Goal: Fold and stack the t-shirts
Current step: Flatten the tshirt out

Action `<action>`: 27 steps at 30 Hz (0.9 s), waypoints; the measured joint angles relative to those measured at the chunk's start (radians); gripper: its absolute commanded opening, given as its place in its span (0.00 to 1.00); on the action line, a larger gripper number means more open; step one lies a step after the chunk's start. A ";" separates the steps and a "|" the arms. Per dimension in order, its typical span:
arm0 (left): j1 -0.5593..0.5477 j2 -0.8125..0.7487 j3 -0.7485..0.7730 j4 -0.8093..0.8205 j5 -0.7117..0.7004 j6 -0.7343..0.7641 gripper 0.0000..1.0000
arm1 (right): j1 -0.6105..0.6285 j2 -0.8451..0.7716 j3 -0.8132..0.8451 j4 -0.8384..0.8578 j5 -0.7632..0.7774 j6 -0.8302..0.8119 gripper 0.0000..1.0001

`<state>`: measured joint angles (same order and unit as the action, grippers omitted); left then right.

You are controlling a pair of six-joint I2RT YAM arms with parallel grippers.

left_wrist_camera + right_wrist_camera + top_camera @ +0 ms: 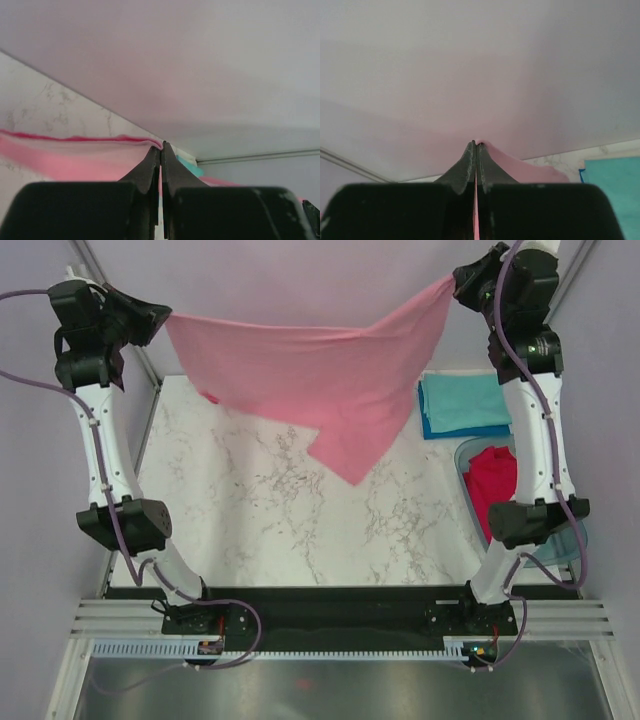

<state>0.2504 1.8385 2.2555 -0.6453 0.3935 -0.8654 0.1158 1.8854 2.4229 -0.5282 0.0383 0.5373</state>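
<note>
Span axis ran left-right

Top view: pink t-shirt (320,390) hung stretched across upper frame, above table (250,510), with left gripper (160,318) and right gripper (462,285) at opposite ends. Left wrist: jaws pinched its hem. Right wrist: same.

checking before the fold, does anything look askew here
The pink shirt hangs lopsided between the left tool and right tool: one corner droops well below the rest, right of centre. The teal shirt looks tidy.
</note>
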 measured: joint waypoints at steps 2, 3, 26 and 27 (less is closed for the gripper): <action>0.000 -0.063 -0.009 0.025 0.003 0.000 0.02 | 0.005 -0.073 -0.043 0.034 0.016 -0.041 0.00; 0.000 -0.104 -0.039 0.042 0.002 0.002 0.02 | 0.007 -0.119 -0.077 0.051 0.020 -0.062 0.00; 0.035 -0.667 -1.489 0.145 -0.446 0.062 0.02 | 0.164 -1.043 -1.792 0.108 -0.185 0.082 0.00; 0.037 -0.657 -1.489 0.142 -0.456 0.061 0.02 | 0.165 -1.065 -1.816 0.110 -0.193 0.099 0.00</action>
<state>0.2874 1.1820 0.7670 -0.5034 -0.0628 -0.8047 0.2806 0.8200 0.6067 -0.4183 -0.1543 0.6365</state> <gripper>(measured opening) 0.033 0.007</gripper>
